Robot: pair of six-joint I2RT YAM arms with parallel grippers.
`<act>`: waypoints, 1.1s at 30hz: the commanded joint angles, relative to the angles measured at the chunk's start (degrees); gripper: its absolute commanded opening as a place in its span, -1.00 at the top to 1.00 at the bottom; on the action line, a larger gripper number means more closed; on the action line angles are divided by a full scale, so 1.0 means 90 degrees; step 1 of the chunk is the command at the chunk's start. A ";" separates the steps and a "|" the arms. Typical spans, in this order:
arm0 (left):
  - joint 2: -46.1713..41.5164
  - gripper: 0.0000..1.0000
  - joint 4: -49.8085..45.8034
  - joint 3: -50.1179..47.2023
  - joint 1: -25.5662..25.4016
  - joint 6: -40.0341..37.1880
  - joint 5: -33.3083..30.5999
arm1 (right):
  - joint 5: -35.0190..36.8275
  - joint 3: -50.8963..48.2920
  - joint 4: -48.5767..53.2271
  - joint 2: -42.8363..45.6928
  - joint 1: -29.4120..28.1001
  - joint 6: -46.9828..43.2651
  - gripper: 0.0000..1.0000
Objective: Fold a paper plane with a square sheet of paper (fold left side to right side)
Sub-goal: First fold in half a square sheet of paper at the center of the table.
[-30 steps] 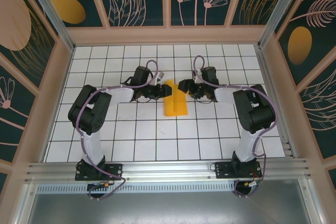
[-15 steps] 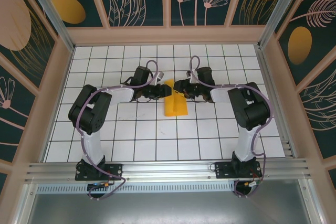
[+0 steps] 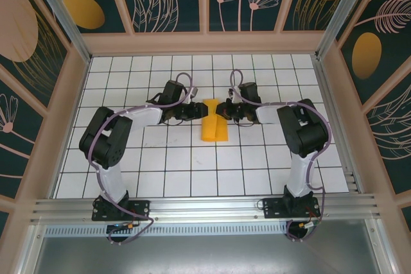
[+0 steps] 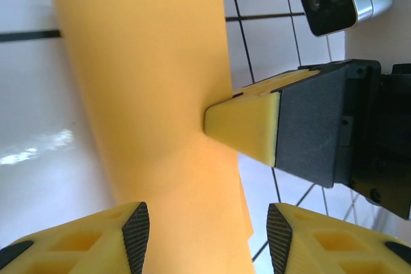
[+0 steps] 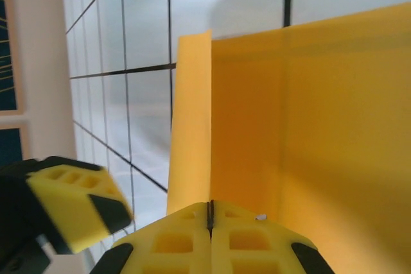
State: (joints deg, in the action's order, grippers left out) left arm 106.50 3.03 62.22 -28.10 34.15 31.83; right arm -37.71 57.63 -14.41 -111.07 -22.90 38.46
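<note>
a: the right fingers [image 5: 173, 248] have swung in from the side and closed up against the sheet of paper [image 3: 214, 129], and the peak at its far end has dropped flatter.

b: where does the sheet sit now?

a: on the table [image 3: 192, 171], mid-grid between the two arms. its near part lies flat on the tiles and its far part is between the two sets of fingers.

b: and the fingers themselves?

a: the left fingers [image 4: 83, 239] are spread, with the sheet running under the gap and nothing pinched. the right ones are pressed together, their tip touching the sheet's right side. i cannot tell whether a layer is caught between them.

b: how will it handle?

a: my guess is very light, thin and floppy. it looks likely to skate on the glossy tiles and to keep any stray crease. further off, a raised flap [image 5: 192, 126] stands up along one edge, so it springs back unless pressed.

b: where would you take hold?

a: a shallow pinch on the left edge near a corner, while the closed right tip pins the fold line. i'd carry it over gently, since a hard tug would probably drag or crumple the whole sheet.
</note>
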 commanded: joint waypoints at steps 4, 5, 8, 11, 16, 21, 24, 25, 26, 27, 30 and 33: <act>0.0144 -0.09 -0.0665 0.0257 -0.0059 -0.0290 -0.0763 | 0.0550 0.0365 0.0844 0.0117 0.0118 -0.0702 0.95; 0.0234 -0.09 -0.0709 0.0314 -0.0094 -0.0289 -0.0799 | 0.0593 0.0391 0.0921 0.0115 0.0124 -0.0749 0.95; 0.0508 -0.09 -0.0831 0.0548 -0.0192 -0.0301 -0.0909 | 0.0695 0.0433 0.1100 0.0108 0.0150 -0.0862 0.94; 0.0727 -0.10 -0.0897 0.0756 -0.0270 -0.0292 -0.0939 | 0.0746 0.0405 0.1171 0.0136 0.0151 -0.0908 0.93; 0.1018 -0.09 -0.1047 0.1085 -0.0363 -0.0308 -0.1054 | 0.0860 0.0337 0.1231 0.0214 0.0180 -0.0934 0.91; 0.1248 -0.04 -0.1245 0.1305 -0.0469 -0.0362 -0.1238 | 0.0938 0.0229 0.1256 0.0329 0.0183 -0.0943 0.87; 0.1363 0.00 -0.1339 0.1386 -0.0525 -0.0404 -0.1300 | 0.0936 0.0223 0.1290 0.0331 0.0195 -0.0979 0.83; 0.1387 0.01 -0.1368 0.1402 -0.0543 -0.0418 -0.1339 | 0.0952 0.0204 0.1307 0.0355 0.0207 -0.0991 0.81; 0.1414 0.03 -0.1413 0.1424 -0.0554 -0.0435 -0.1391 | 0.0971 0.0196 0.1314 0.0393 0.0214 -0.1000 0.76; 0.1435 0.04 -0.1461 0.1448 -0.0583 -0.0467 -0.1440 | 0.1043 0.0171 0.1346 0.0465 0.0237 -0.1025 0.63; 0.1496 0.04 -0.1593 0.1517 -0.0642 -0.0532 -0.1557 | 0.1209 0.0059 0.1451 0.0716 0.0323 -0.1115 0.40; 0.1536 0.04 -0.1691 0.1587 -0.0687 -0.0598 -0.1652 | 0.1503 -0.0051 0.1684 0.1040 0.0465 -0.1284 0.21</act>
State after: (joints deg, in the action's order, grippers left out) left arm 118.15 -9.02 75.18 -33.39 30.57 18.68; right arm -27.49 58.19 -2.00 -106.30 -20.18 28.99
